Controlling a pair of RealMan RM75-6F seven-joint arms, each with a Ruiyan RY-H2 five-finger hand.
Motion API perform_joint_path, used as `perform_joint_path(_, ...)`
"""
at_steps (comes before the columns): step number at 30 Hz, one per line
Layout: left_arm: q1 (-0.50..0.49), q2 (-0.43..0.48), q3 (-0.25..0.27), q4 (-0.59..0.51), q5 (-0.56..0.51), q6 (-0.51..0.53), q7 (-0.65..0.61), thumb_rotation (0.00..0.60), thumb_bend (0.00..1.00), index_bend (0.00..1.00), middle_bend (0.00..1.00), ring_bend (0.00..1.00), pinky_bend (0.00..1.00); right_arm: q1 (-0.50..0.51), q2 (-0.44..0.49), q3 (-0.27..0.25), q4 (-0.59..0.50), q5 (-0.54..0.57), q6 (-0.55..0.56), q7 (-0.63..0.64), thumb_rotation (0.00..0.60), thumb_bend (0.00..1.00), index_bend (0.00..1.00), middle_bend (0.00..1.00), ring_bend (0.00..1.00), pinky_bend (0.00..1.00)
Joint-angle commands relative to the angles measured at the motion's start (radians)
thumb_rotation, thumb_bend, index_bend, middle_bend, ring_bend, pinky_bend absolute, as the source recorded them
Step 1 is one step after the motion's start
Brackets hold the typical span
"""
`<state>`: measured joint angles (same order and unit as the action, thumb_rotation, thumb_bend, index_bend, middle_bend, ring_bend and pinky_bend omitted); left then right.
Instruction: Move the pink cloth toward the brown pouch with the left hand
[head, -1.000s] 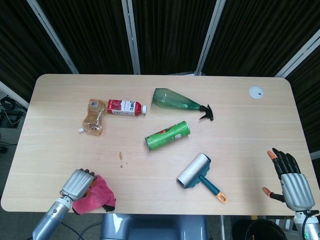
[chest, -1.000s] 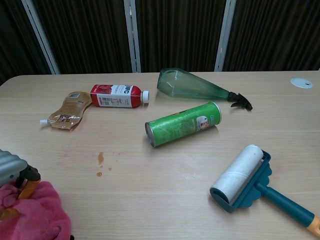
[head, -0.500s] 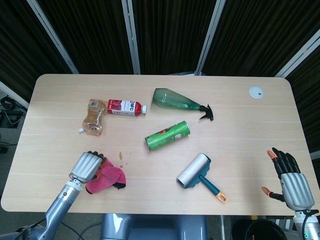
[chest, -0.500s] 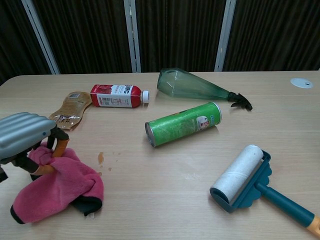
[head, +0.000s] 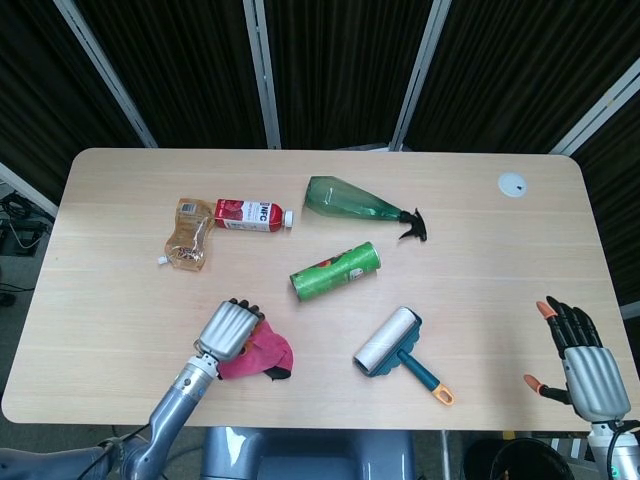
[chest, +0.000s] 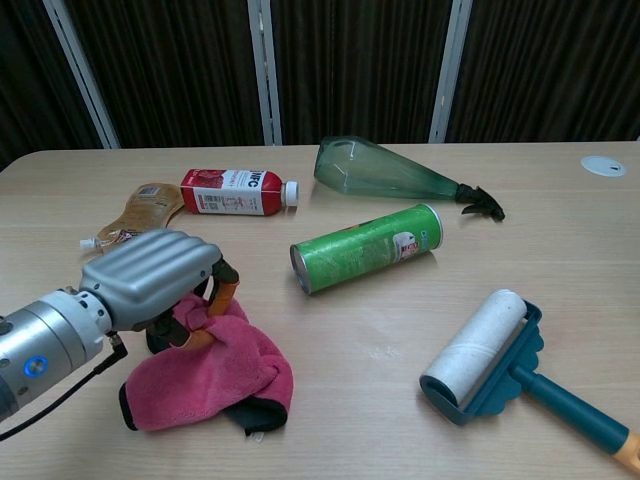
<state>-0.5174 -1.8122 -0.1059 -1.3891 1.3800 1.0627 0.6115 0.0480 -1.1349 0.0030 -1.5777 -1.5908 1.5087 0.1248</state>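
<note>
My left hand (head: 229, 330) (chest: 155, 277) grips the pink cloth (head: 262, 354) (chest: 210, 372), which drapes from its curled fingers onto the table near the front, left of centre. The brown pouch (head: 188, 234) (chest: 136, 215) lies flat farther back and to the left, next to a red bottle (head: 251, 215) (chest: 231, 192). The cloth and the pouch are well apart. My right hand (head: 578, 360) hovers open at the front right corner, fingers spread, holding nothing; only the head view shows it.
A green can (head: 336, 271) (chest: 366, 247) lies on its side mid-table. Behind it lies a green spray bottle (head: 358, 204) (chest: 392, 178). A lint roller (head: 394, 344) (chest: 490, 358) rests at the front right. A white disc (head: 512, 183) sits at the far right corner.
My left hand has carried the pink cloth from the front left edge to the right and slightly back. The right hand has not moved.
</note>
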Motion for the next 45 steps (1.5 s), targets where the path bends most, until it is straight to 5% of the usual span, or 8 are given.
perform_joint_path(1, -0.019, -0.026, -0.002, 0.051, 0.009, 0.003, -0.011, 0.6, 0.52, 0.76, 0.51, 0.44, 0.53, 0.0, 0.001, 0.001, -0.002, 0.003, -0.002, 0.005, 0.6, 0.0, 0.0, 0.0, 0.0, 0.01)
perform_joint_path(15, -0.052, 0.032, -0.064, 0.225, -0.01, 0.026, -0.138, 0.6, 0.52, 0.76, 0.51, 0.44, 0.53, 0.0, 0.002, -0.001, -0.003, -0.004, -0.001, 0.003, 0.6, 0.0, 0.0, 0.0, 0.0, 0.01)
perform_joint_path(26, -0.023, 0.114, -0.061, 0.313, -0.064, 0.026, -0.178, 0.6, 0.51, 0.76, 0.51, 0.44, 0.53, 0.0, 0.001, 0.0, -0.007, -0.003, -0.002, -0.002, 0.6, 0.0, 0.0, 0.0, 0.0, 0.01)
perform_joint_path(35, -0.03, 0.104, -0.049, 0.284, -0.063, 0.031, -0.188, 0.6, 0.52, 0.76, 0.51, 0.44, 0.53, 0.002, 0.001, 0.0, -0.009, -0.004, -0.005, -0.004, 0.6, 0.0, 0.0, 0.0, 0.0, 0.01)
perform_joint_path(45, -0.053, -0.019, -0.019, 0.181, -0.044, 0.041, -0.15, 0.6, 0.52, 0.76, 0.51, 0.44, 0.53, 0.001, 0.004, 0.001, -0.004, -0.001, -0.003, 0.007, 0.6, 0.0, 0.0, 0.0, 0.0, 0.01)
